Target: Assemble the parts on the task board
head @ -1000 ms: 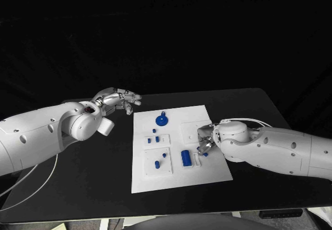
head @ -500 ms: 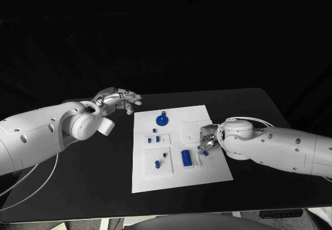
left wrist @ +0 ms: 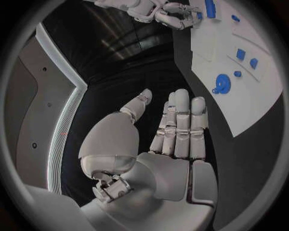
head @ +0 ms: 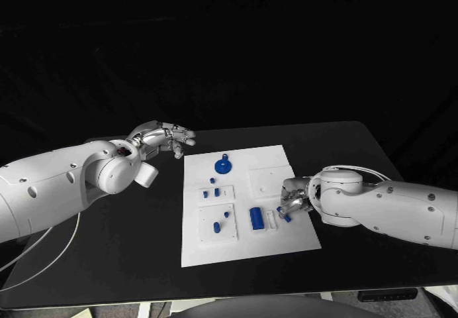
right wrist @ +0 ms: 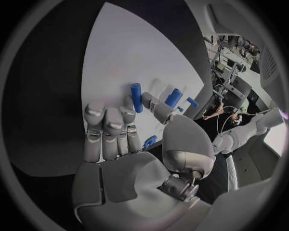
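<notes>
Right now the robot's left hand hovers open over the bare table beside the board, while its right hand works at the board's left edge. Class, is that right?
Not quite. The left hand does hover open beside the task board, but the right hand is at the board's right edge, as the head view shows.

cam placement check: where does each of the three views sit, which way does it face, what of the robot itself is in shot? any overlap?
Head view: on the head, looking down at the black table and task board; both arms, left hand, right hand.
Left wrist view: behind the left hand, facing the board's edge; right hand beyond.
Right wrist view: behind the right hand, facing the board.
Shared: all three show the board and its blue parts.
</notes>
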`<action>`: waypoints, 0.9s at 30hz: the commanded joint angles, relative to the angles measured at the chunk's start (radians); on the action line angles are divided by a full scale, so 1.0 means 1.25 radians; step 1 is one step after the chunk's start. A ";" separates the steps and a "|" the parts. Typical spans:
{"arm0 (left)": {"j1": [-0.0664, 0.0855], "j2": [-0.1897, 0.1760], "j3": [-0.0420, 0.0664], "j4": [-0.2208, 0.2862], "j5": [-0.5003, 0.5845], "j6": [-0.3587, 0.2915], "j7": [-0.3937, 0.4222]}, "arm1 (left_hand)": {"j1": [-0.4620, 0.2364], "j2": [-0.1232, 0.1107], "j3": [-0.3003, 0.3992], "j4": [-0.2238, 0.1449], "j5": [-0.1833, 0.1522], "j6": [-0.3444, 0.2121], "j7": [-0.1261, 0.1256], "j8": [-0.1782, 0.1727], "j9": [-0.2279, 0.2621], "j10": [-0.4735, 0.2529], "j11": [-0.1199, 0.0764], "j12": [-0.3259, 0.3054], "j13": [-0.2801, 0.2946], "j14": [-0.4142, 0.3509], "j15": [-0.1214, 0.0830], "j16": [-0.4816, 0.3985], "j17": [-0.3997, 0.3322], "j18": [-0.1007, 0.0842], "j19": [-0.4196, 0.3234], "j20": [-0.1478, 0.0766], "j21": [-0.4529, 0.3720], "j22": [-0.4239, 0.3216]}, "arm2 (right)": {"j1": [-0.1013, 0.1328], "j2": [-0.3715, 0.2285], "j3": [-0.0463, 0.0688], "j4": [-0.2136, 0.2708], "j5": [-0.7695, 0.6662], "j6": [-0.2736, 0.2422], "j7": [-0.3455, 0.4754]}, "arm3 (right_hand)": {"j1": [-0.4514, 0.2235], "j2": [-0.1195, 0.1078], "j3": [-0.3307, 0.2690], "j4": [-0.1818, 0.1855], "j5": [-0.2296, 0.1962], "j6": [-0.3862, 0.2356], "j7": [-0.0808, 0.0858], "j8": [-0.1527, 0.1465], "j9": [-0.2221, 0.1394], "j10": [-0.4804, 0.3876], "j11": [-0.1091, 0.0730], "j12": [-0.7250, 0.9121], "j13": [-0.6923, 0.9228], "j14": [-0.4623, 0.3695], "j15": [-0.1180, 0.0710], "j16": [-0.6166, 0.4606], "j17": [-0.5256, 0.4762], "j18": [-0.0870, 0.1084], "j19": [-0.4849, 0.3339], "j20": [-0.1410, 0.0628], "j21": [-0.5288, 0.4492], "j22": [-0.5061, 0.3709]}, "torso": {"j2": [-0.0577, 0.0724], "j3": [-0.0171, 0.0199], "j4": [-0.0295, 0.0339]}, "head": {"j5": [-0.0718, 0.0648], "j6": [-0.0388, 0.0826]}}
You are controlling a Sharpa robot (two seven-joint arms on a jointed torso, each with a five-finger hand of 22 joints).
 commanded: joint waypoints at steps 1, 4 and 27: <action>0.000 -0.001 0.000 0.003 -0.006 0.012 0.003 | -0.002 0.001 0.002 0.005 -0.001 -0.005 0.003 0.004 -0.001 -0.001 0.003 0.001 0.001 0.001 0.001 -0.003 0.001 0.064 0.000 -0.003 -0.003 0.001 | -0.005 -0.006 -0.005 0.014 0.091 -0.004 -0.019 | 0.016 0.026 -0.001 0.001 0.002 0.006 -0.003 0.001 -0.036 0.006 0.000 0.001 -0.001 0.001 -0.004 0.002 -0.001 0.028 0.005 0.003 0.004 0.000 | 0.000 -0.0010 0.0006 | -0.001 -0.001; 0.000 -0.001 0.000 0.003 -0.007 0.012 0.003 | -0.002 0.001 0.002 0.004 -0.001 -0.005 0.003 0.004 -0.001 -0.001 0.003 0.001 0.001 0.001 0.001 -0.003 0.001 0.064 0.000 -0.003 -0.003 0.001 | -0.005 -0.007 -0.005 0.022 0.125 -0.016 -0.018 | 0.016 0.025 -0.001 0.001 0.003 0.006 -0.003 0.002 -0.036 0.006 0.000 0.001 -0.001 0.001 -0.004 0.002 -0.001 0.028 0.005 0.003 0.004 0.000 | 0.000 -0.0013 0.0010 | -0.002 0.000; 0.000 -0.001 0.000 0.004 -0.009 0.015 0.000 | -0.001 0.000 0.002 0.004 -0.001 -0.005 0.004 0.004 -0.001 -0.001 0.003 0.001 0.001 0.001 0.001 -0.003 0.002 0.064 0.000 -0.003 -0.003 0.001 | -0.006 0.016 -0.006 0.019 0.137 -0.027 -0.022 | 0.007 0.021 -0.006 0.006 0.009 0.006 -0.003 0.001 -0.036 0.006 0.000 0.000 -0.001 0.001 -0.005 0.001 -0.002 0.028 0.005 0.002 0.003 -0.001 | 0.000 -0.0008 0.0015 | -0.001 -0.004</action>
